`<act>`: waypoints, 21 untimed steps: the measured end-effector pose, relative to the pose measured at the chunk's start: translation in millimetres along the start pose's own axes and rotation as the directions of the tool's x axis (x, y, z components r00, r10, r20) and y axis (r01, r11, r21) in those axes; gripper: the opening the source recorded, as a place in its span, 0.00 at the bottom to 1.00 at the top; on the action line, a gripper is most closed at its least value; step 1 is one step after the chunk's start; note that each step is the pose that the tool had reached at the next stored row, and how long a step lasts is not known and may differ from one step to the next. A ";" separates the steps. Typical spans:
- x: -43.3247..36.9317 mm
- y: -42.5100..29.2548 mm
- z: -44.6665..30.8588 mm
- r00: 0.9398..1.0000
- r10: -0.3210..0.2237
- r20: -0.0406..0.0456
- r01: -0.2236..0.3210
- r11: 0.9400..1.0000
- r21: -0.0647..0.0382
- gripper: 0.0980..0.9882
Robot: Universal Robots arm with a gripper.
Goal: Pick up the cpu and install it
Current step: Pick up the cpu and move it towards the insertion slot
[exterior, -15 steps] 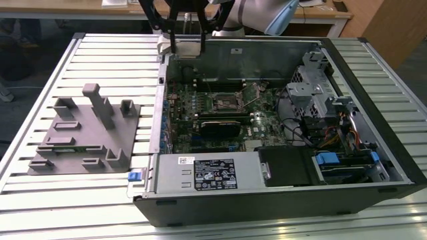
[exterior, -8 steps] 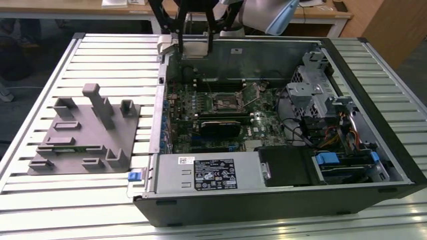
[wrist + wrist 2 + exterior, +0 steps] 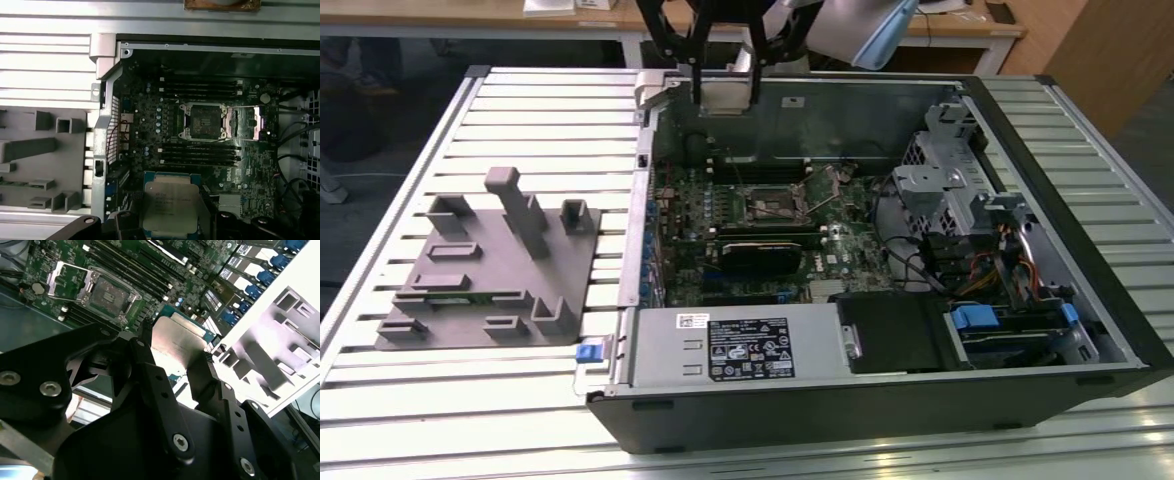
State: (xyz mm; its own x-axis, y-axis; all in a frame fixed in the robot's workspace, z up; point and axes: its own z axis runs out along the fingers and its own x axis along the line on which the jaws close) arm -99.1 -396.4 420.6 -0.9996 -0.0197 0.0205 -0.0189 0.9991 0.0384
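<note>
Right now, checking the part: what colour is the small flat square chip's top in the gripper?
Pale silver-white metal on the cpu; clearest in the first wrist view.

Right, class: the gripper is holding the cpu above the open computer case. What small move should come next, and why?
Probably shift the gripper sideways until the cpu sits over the open socket, before lowering. In the first wrist view the cpu hangs apart from the socket, not above it.

The end effector (image 3: 173, 347) hangs pointing down, its two black fingers (image 3: 150, 375) clamped on the cpu (image 3: 176, 337)
</note>
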 end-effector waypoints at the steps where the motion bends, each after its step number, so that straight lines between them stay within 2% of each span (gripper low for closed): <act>1: -2.1 0.6 0.2 1.000 0.000 0.000 0.000 1.000 0.000 0.48; 11: -25.8 5.5 1.2 1.000 -0.002 0.000 0.002 1.000 0.000 0.48; 21: -41.3 9.4 1.6 1.000 -0.002 0.000 0.002 1.000 0.000 0.48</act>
State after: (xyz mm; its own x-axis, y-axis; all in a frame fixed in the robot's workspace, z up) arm -58.1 -386.2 418.6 -0.9996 -0.0213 0.0204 -0.0206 0.9990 0.0384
